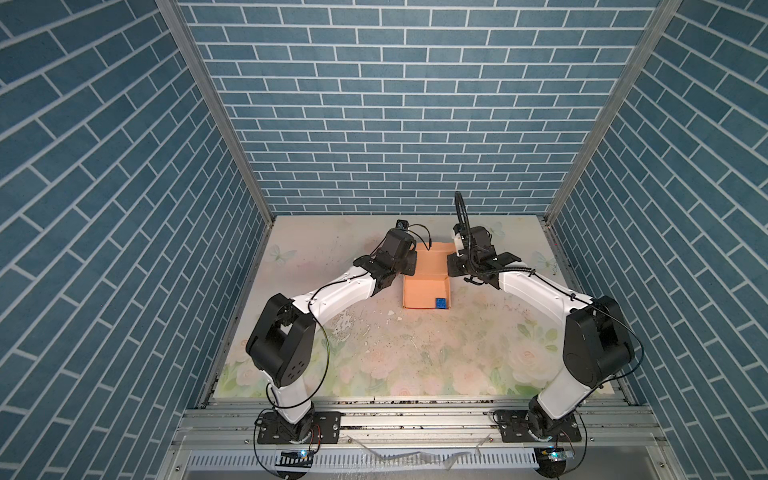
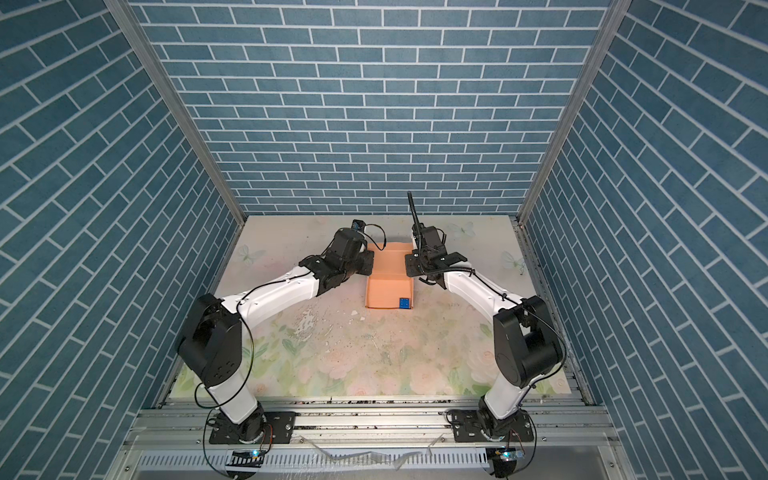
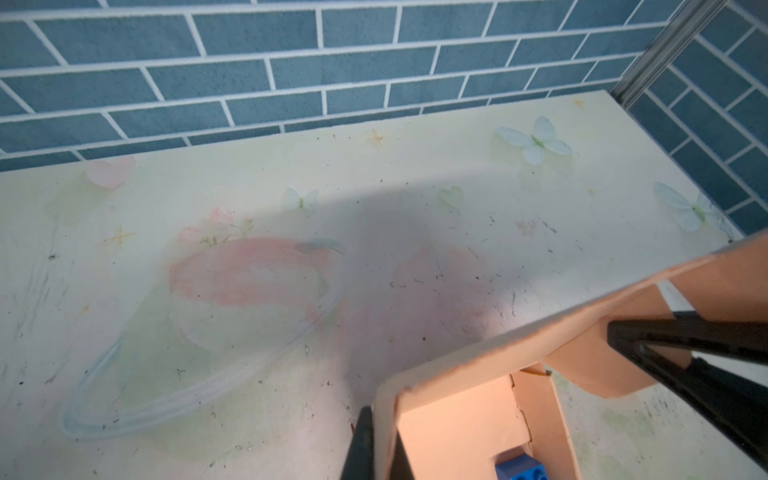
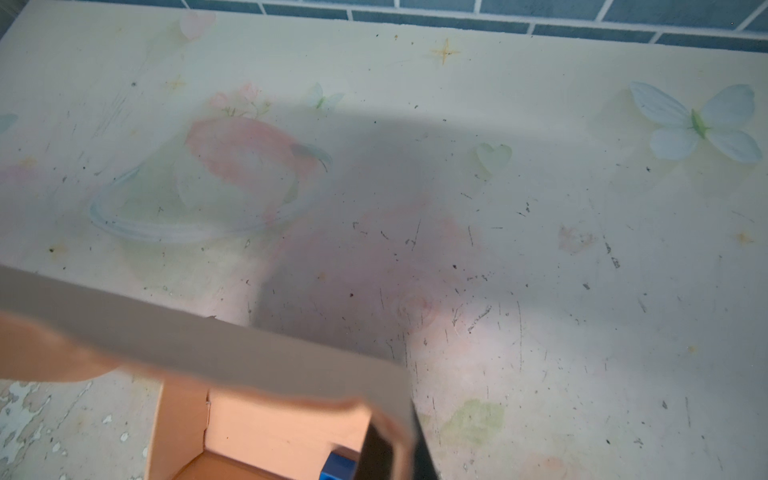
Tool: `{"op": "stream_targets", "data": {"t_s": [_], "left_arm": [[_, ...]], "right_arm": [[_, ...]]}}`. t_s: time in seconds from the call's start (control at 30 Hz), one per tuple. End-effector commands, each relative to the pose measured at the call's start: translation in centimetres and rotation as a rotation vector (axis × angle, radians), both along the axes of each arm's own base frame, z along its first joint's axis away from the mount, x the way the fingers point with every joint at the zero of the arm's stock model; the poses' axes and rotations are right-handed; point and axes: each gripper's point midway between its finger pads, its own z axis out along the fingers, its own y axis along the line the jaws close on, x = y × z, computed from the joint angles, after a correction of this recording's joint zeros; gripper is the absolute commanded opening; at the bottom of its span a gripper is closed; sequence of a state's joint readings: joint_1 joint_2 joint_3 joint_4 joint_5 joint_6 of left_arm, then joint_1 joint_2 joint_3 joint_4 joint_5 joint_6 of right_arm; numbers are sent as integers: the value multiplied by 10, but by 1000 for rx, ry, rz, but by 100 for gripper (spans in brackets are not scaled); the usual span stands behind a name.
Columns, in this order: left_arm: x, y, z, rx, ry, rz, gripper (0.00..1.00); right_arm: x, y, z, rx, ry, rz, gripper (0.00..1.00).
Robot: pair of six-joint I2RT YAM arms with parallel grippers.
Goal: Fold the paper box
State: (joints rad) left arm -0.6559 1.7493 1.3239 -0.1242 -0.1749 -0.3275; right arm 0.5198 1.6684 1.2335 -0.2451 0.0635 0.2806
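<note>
The peach-tan paper box (image 1: 426, 291) (image 2: 388, 286) sits mid-table with its tray walls up and its lid raised toward the back wall. A small blue cube (image 1: 441, 303) (image 2: 404, 303) lies in the tray's front right corner. My left gripper (image 1: 411, 264) (image 2: 368, 264) is shut on the lid's left corner flap; in the left wrist view the cardboard (image 3: 457, 419) runs between the fingers of this gripper (image 3: 380, 415). My right gripper (image 1: 453, 266) (image 2: 409, 264) (image 4: 397, 432) is shut on the lid's right corner flap (image 4: 208, 345). Its fingers (image 3: 665, 332) also show in the left wrist view.
The floral-print tabletop (image 1: 415, 353) has peeled, scuffed patches just in front of the box. Blue brick walls (image 1: 395, 124) close in the back and both sides. The back wall stands a short way behind the lid. An aluminium rail (image 1: 415, 411) carries both arm bases along the front.
</note>
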Motion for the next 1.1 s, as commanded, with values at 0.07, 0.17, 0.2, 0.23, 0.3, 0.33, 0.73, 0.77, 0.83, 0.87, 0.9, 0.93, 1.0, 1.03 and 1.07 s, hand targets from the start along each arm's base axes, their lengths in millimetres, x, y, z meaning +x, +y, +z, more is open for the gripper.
{"op": "stream_targets", "data": {"t_s": [0.07, 0.17, 0.2, 0.23, 0.3, 0.33, 0.73, 0.77, 0.83, 0.87, 0.9, 0.93, 1.0, 1.03, 1.07], "left_arm": [[5, 10, 17, -46, -91, 91, 0], [5, 11, 17, -60, -115, 103, 0], [4, 11, 16, -64, -124, 105, 0], [4, 12, 16, -68, -136, 109, 0], [2, 13, 16, -78, -155, 115, 0], [2, 13, 15, -81, -163, 117, 0], [-5, 6, 21, -98, -303, 112, 0], [-5, 7, 20, -100, -309, 113, 0], [-5, 8, 18, -107, -322, 119, 0], [-5, 9, 16, -109, -328, 122, 0], [-5, 10, 15, -113, -335, 128, 0], [-5, 11, 14, -117, -339, 131, 0], [-6, 12, 12, -118, -348, 134, 0], [-6, 13, 11, -123, -353, 138, 0], [-7, 14, 11, -128, -360, 143, 0]], "right_arm": [[6, -12, 12, 28, -77, -130, 0], [6, -11, 11, 29, -100, -140, 0], [6, -10, 10, 29, -107, -146, 0], [5, -10, 10, 33, -115, -146, 0], [4, -10, 10, 39, -135, -153, 0], [2, -9, 10, 40, -147, -154, 0], [-1, -11, 9, 56, -259, -185, 0], [-2, -11, 8, 59, -264, -188, 0], [-3, -10, 5, 58, -275, -198, 0], [-3, -10, 2, 54, -277, -206, 0], [-3, -10, 1, 55, -280, -212, 0], [-2, -9, 1, 59, -284, -216, 0], [-2, -9, 1, 59, -292, -232, 0], [-3, -9, 1, 59, -298, -240, 0], [-3, -9, 2, 62, -304, -252, 0]]}}
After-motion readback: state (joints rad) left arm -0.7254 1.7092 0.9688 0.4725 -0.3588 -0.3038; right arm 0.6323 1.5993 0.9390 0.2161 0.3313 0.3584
